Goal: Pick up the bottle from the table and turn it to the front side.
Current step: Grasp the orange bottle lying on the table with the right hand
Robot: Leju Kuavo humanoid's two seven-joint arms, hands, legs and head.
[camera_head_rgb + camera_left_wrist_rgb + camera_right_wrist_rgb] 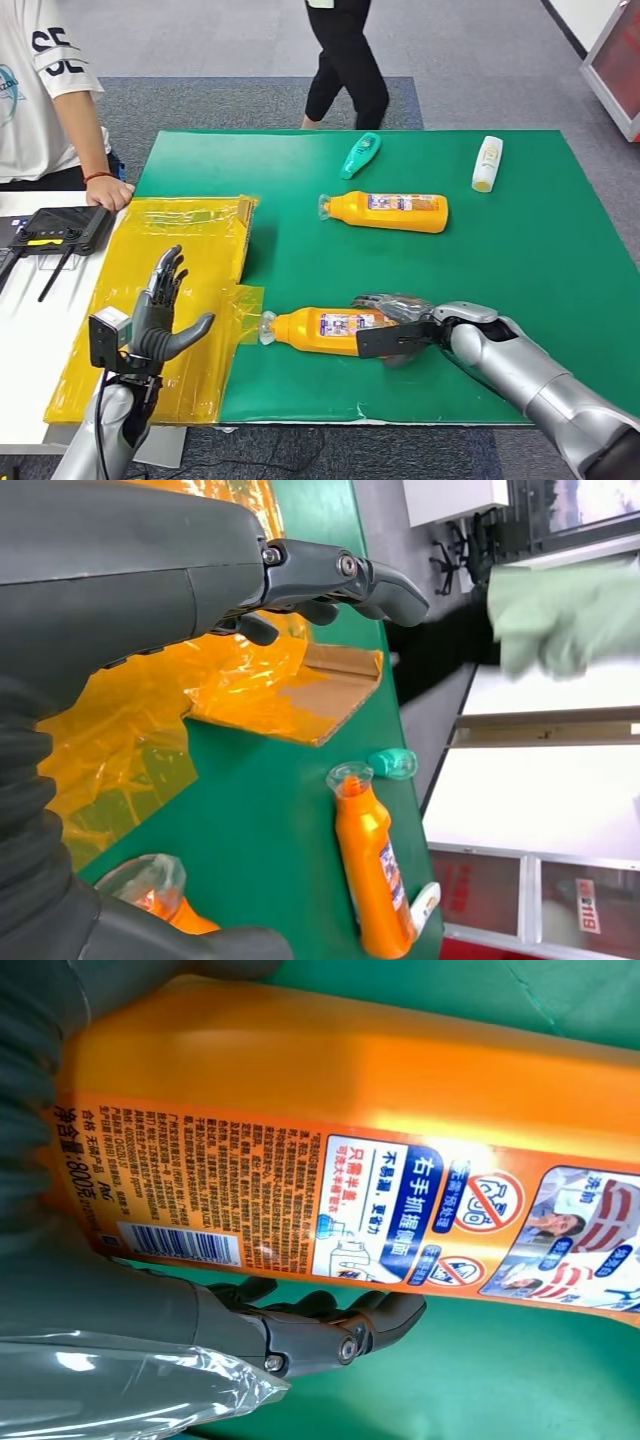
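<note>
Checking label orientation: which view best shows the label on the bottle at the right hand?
Right wrist view: the label shows barcode and print. Head view shows it small on the bottle; left wrist view shows just that bottle's capped end.

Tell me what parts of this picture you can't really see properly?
- Near orange bottle: in the head view its base end is hidden under the right hand.
- Same bottle: right wrist view cuts off both ends; its small print is too tiny to read.
- Whether the right hand's fingers fully close on the bottle: unclear.
- White bottle: label too small to read in the head view.
- Left hand: hovers over the yellow plastic sheet, hiding part of it.
</note>
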